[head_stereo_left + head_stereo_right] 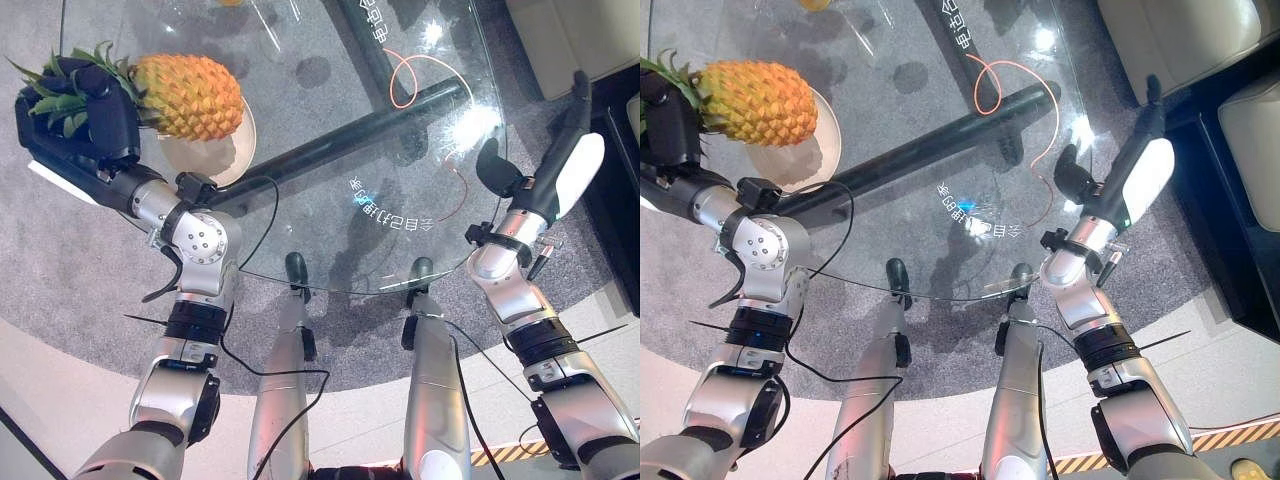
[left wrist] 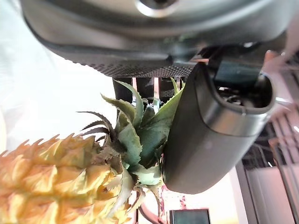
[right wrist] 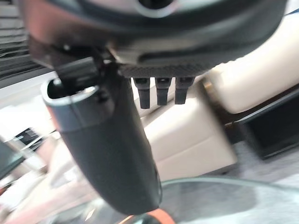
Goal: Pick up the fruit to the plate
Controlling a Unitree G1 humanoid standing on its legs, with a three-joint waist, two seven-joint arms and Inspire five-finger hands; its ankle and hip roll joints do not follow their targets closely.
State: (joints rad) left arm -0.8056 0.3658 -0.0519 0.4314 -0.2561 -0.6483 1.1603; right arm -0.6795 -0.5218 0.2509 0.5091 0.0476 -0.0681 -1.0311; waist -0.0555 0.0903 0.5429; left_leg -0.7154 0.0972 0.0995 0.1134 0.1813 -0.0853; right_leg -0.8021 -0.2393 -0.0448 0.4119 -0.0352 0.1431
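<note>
The left hand (image 1: 80,115) is clamped on the pineapple's (image 1: 188,96) leafy crown, thumb and fingers curled round the leaves. The fruit's body is held up level in the air, well above the plate (image 1: 222,155) on the glass worktop (image 1: 330,200). The right hand (image 1: 560,165) is well apart at the worktop's right edge, fingers straight.

Head cameras: paired, looking steeply down, sharing the glass surface (image 1: 330,120) and pineapple (image 1: 185,95). Wrist cameras: very close; left faces pineapple crown, right faces sofa (image 3: 196,130).
</note>
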